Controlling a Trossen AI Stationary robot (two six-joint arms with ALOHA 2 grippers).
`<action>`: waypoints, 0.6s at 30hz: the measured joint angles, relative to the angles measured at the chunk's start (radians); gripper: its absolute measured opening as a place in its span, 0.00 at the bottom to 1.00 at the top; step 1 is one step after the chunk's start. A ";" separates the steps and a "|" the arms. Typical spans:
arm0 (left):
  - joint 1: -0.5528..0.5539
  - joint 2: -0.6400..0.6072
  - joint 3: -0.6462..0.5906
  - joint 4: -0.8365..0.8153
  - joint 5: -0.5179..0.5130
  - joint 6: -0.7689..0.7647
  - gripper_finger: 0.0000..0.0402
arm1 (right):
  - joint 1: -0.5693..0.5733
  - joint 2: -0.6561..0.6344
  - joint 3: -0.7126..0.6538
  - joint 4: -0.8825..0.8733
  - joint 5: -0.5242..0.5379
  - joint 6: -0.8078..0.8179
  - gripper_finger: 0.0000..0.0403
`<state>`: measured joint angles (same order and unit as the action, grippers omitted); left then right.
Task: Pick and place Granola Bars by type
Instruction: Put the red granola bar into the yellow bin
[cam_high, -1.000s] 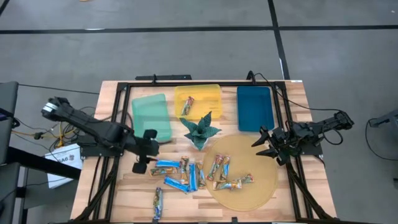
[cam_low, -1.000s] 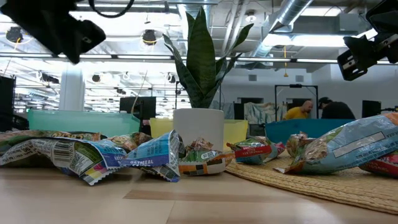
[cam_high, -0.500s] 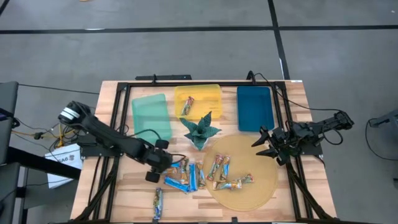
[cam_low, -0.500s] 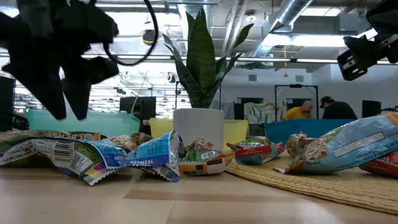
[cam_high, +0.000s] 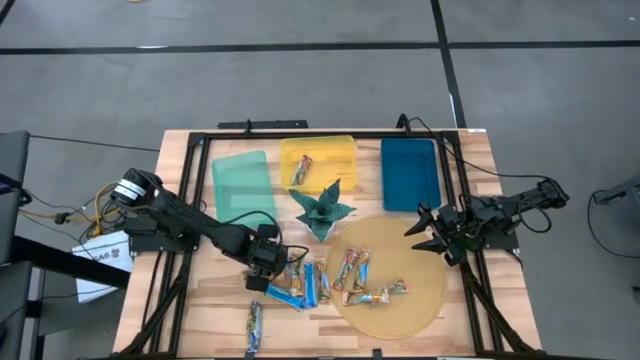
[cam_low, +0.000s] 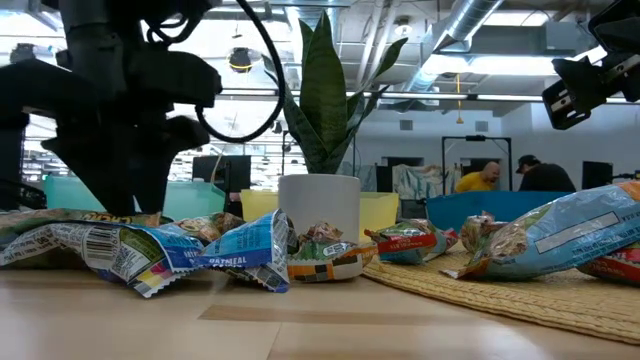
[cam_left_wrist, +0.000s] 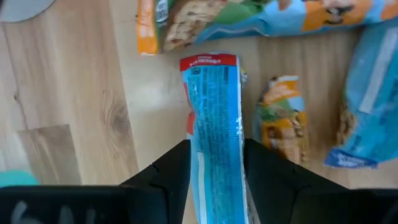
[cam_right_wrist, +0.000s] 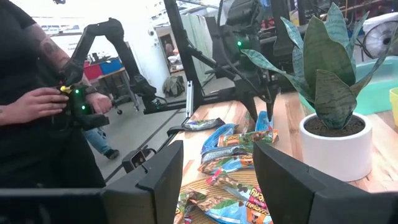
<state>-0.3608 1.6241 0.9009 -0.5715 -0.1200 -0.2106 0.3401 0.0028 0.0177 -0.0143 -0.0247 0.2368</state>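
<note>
While the left arm reaches into the loose pile, scene reads as follows:

Step in hand: grasp phase, by my reading. Left gripper (cam_left_wrist: 214, 180) is down at the table, fingers (cam_left_wrist: 171, 171) either side of a blue granola bar (cam_left_wrist: 214, 106).
Left gripper state: jaws part-way apart, straddling the blue bar; they sit right at its edges, but whether they already pinch it can't be told.
Blue bar position: flat on the wood table (cam_high: 215, 295), lengthwise btwn the fingers, in the cluster left of the round woven mat (cam_high: 425, 295).
Other bars: approx. four more on the mat (cam_high: 358, 270); several blue ones beside the gripper (cam_high: 300, 285); one alone near the table's front edge (cam_high: 253, 327); one orange-brown bar already in the yellow bin (cam_high: 340, 152).
Bins: green bin (cam_high: 243, 180), yellow bin, dark blue bin (cam_high: 410, 172) along the back; green and blue look bare.
Plant: potted snake plant (cam_high: 321, 210) stands btwn bins and bars.
Right arm: waits at the table's right edge, right gripper (cam_high: 432, 232) part-way open, holding nothing.
Next move needs: clench on the blue bar, lift clear w/o dragging neighbours, carry to a bin other than the yellow.
Hard to make out: low view shows the arm only as a dark shape; bar labels unreadable from above.
Background: a person stands beyond the table in the right wrist view, holding a device.
</note>
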 joint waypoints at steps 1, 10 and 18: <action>0.003 0.000 0.000 -0.009 0.000 -0.007 0.35 | 0.000 0.000 0.000 0.000 0.000 0.000 0.47; 0.031 0.000 -0.001 -0.058 0.010 -0.062 0.35 | 0.000 0.000 0.000 0.000 0.000 0.000 0.47; 0.039 0.045 -0.003 -0.066 0.029 -0.089 0.35 | 0.000 0.000 0.000 0.000 0.000 0.000 0.47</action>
<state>-0.3214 1.6692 0.8982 -0.6376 -0.0908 -0.2993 0.3397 0.0026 0.0177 -0.0143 -0.0246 0.2368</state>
